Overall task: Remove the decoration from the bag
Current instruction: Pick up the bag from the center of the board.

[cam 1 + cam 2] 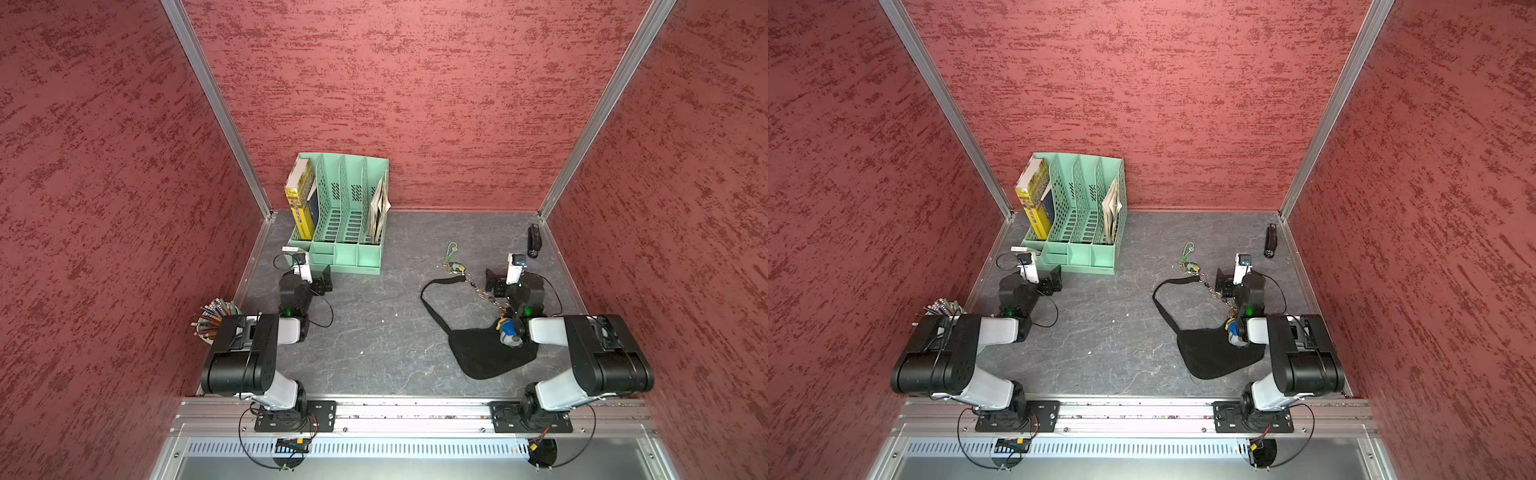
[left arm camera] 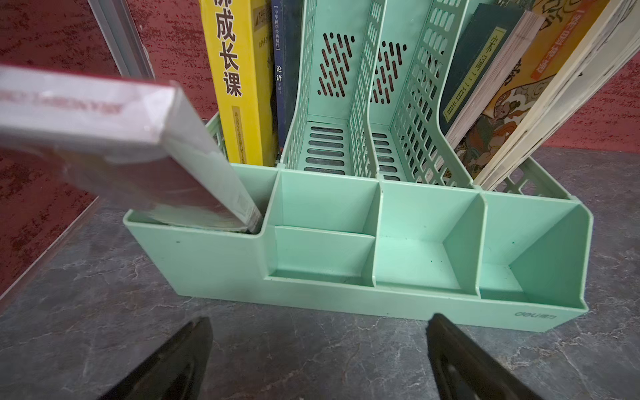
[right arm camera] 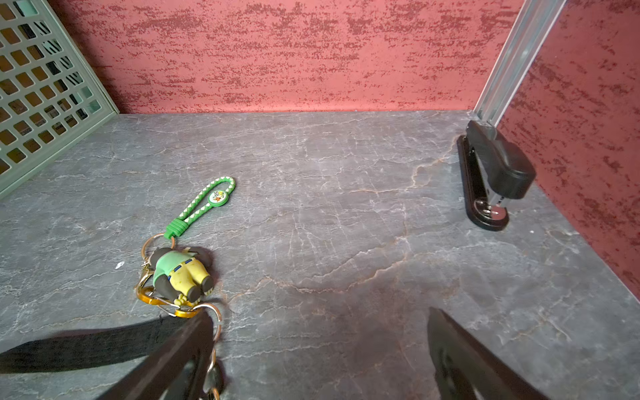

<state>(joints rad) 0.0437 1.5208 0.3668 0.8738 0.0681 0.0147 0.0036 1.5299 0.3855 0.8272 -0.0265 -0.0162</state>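
Observation:
The black half-moon bag (image 1: 486, 355) (image 1: 1212, 355) lies flat at the near right of the table. Its strap (image 1: 432, 307) (image 3: 79, 346) loops toward the back. The decoration (image 1: 455, 268) (image 1: 1190, 267) (image 3: 181, 272) is a small figure with a green lanyard, hooked by a gold clip at the strap's far end. A chain (image 1: 482, 294) runs from it to a blue-yellow figure (image 1: 508, 330) on the bag. My right gripper (image 1: 492, 282) (image 3: 320, 313) is open well above the table, one finger over the strap and a ring. My left gripper (image 1: 326, 280) (image 2: 320, 318) is open and holds nothing.
A green file organizer (image 1: 345, 253) (image 2: 346, 304) with books stands at the back left, right in front of my left gripper. A flat box (image 2: 104, 138) leans in its end compartment. A black stapler (image 1: 533, 241) (image 3: 491, 173) lies by the right wall. A pen cup (image 1: 212, 320) stands at the left.

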